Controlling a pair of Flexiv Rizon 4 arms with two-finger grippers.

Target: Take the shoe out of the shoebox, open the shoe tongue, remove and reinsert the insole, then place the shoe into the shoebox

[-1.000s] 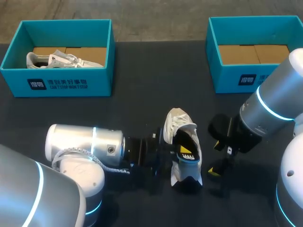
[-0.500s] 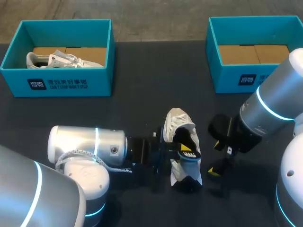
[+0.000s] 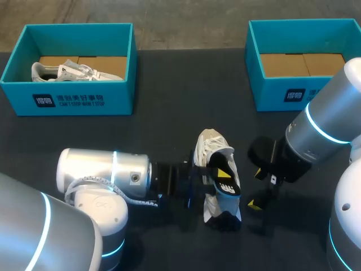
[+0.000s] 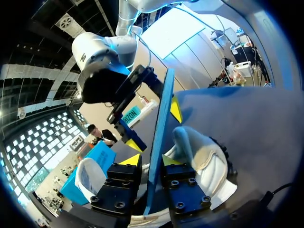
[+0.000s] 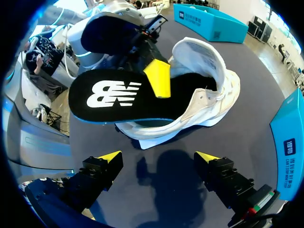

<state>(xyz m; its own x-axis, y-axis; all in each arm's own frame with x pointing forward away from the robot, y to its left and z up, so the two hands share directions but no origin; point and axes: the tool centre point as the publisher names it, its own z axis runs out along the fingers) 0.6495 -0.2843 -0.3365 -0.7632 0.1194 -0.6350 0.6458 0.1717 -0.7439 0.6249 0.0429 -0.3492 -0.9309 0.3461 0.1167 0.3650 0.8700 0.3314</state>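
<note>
Left tool (image 4: 151, 160) edged rightward, gripping insole (image 5: 114, 97) whose front hides inside shoe (image 5: 216, 102).

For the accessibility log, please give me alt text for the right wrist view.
The left gripper clamps a black, blue-edged foam insole whose far end sits inside a white sneaker on the dark table. The right gripper hangs open and empty above the table, near the sneaker.

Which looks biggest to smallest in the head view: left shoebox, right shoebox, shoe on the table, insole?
Largest: left shoebox and right shoebox, alike; the right one is partly hidden, so unranked.
Then: shoe on the table.
Smallest: insole.
</note>
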